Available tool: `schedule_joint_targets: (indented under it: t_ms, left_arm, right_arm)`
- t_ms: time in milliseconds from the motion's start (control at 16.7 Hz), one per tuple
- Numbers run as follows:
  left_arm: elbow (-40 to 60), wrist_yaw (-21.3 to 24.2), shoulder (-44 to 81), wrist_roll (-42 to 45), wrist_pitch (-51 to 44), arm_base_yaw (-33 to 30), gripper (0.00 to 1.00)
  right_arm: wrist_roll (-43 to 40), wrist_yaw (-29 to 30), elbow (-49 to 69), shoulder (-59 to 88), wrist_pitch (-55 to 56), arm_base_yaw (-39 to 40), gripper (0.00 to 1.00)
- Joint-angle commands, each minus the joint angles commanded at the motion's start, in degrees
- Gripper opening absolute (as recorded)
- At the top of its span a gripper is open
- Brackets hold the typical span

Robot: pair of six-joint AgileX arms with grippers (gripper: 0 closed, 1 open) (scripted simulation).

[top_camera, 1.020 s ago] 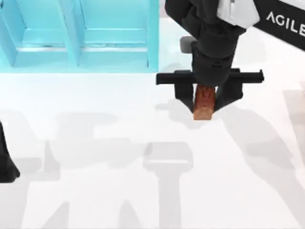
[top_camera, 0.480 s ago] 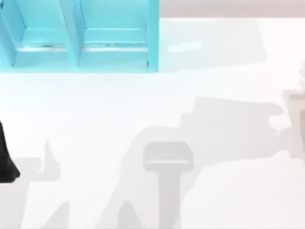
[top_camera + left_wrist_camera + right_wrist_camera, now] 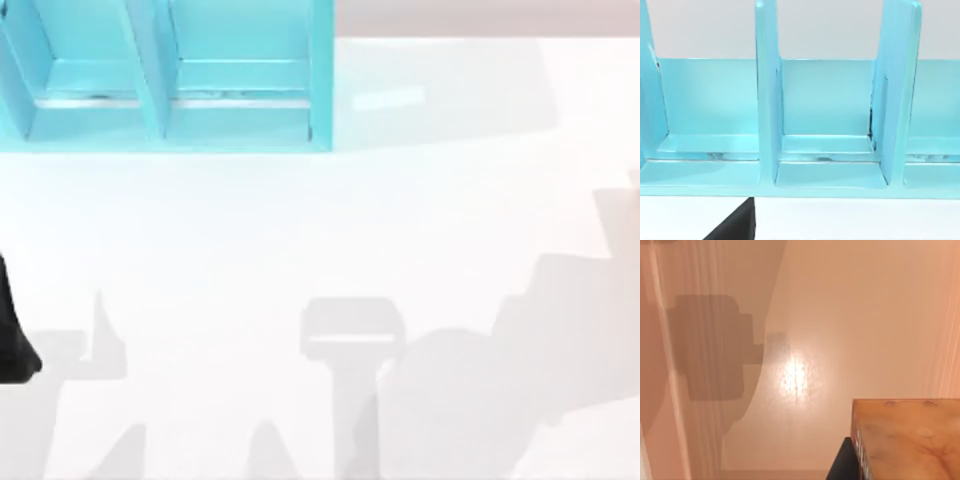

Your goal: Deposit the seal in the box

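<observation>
The seal [image 3: 905, 440], a reddish-brown block with a tan face and faint markings, sits close to the camera in the right wrist view. A dark finger [image 3: 842, 462] of my right gripper presses against its side, and the pinkish-tan inside of the box lies below it. The turquoise rack [image 3: 320, 80] stands at the table's back left, its divider [image 3: 150, 70] splitting it into compartments. In the left wrist view the rack [image 3: 767, 100] faces the camera with its compartments open, and a dark finger [image 3: 735, 227] of the left gripper shows in front of it. My left arm [image 3: 12, 345] is parked at the left edge.
Grey shadows of the arms lie across the white table [image 3: 300, 220] at the front middle and right. The rack's right wall [image 3: 322, 100] ends near the middle of the back edge.
The right gripper with the seal was over the table right of the rack a second ago. It has since left the top view, and its shadow has slid toward the front right.
</observation>
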Motion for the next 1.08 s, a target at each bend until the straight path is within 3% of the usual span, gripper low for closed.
schedule_joint_targets:
  t_ms: [240, 660, 960, 1080]
  left_arm:
    - [0.0, 0.0, 0.0, 0.0, 0.0, 0.0, 1.0]
    - [0.0, 0.0, 0.0, 0.0, 0.0, 0.0, 1.0]
    - [0.0, 0.0, 0.0, 0.0, 0.0, 0.0, 1.0]
    - [0.0, 0.0, 0.0, 0.0, 0.0, 0.0, 1.0]
  right_arm:
    - [0.2, 0.1, -0.8, 0.2, 0.9, 0.2, 0.0]
    - [0.2, 0.0, -12.6, 0.9, 13.8, 0.2, 0.0]
    - [0.2, 0.0, -13.3, 1.2, 14.5, 0.2, 0.0]
    - [0.2, 0.0, -13.3, 1.2, 14.5, 0.2, 0.15]
